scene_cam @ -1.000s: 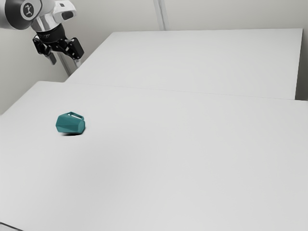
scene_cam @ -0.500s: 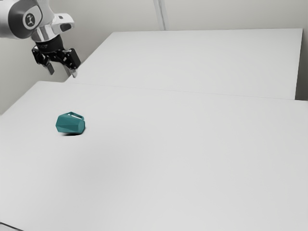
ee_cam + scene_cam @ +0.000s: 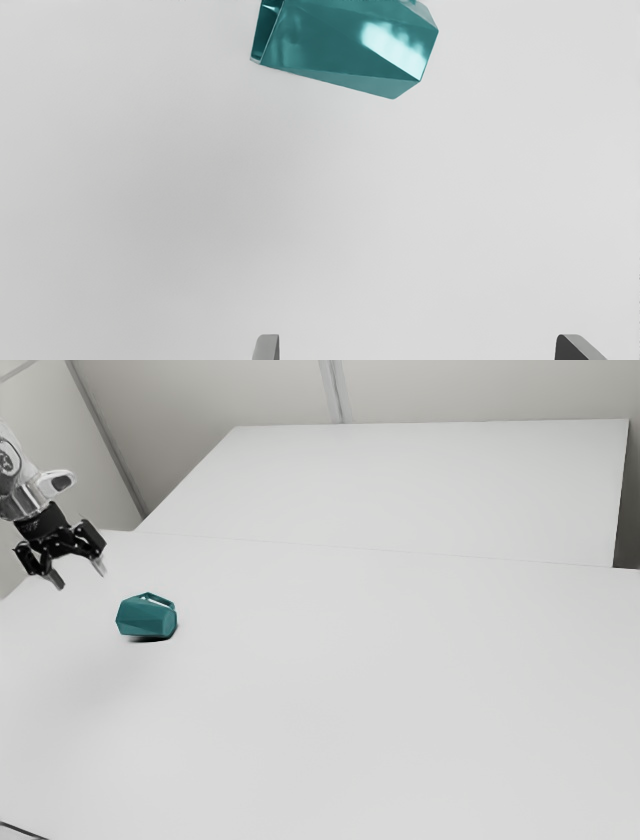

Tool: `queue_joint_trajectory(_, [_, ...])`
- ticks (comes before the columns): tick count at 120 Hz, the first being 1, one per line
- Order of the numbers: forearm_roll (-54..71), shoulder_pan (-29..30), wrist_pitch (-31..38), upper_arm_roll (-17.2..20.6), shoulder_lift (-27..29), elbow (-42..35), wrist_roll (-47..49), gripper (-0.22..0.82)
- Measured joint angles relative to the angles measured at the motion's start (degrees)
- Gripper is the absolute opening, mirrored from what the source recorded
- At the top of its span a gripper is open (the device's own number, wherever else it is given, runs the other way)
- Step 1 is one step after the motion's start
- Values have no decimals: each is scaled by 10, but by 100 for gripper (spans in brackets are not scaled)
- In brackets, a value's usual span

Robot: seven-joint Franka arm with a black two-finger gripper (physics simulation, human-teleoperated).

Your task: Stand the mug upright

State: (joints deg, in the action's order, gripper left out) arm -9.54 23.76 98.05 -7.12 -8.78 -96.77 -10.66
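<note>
Looking at the mug now: down on its side on the tabletop, not upright, with the handle along its upper side in the exterior view. Now over to the hand: up in the air toward the exterior view's left, well apart from the mug, spread wide, with nothing pinched. Plenty to go wrong from here. Could nudge the mug across the tabletop by coming down off-centre, or rock it from one flat facet to the next. Might snag the handle with one finger and squeeze crookedly. Might lose the grip halfway through the turn, given such glossy, slanting sides. Could also tip it the wrong way and plant it mouth-down, or let go too soon, with the base not flat, and send it toppling back. As for containers, just the mug to report on: mouth facing sideways in the wrist view, with a dark sliver of inner wall on show. Can't make out any contents in that sliver; can't tell about the deeper part. No spill to be seen beside the mouth, either.
</note>
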Motion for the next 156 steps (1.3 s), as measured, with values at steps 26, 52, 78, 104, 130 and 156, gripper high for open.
queue_joint_trajectory(26, [-49, 38, 30, -2, -90, 45, -77, 60])
queue_joint_trajectory(52, [-96, 70, 44, -3, -178, 101, -156, 60])
queue_joint_trajectory(78, [-152, 92, 57, -2, -256, 163, -234, 60])
queue_joint_trajectory(104, [-215, 94, 66, 3, -279, 189, -301, 60])
queue_joint_trajectory(130, [-277, 95, 74, 3, -285, 180, -352, 60])
queue_joint_trajectory(156, [-319, 94, 73, 3, -284, 147, -387, 60])
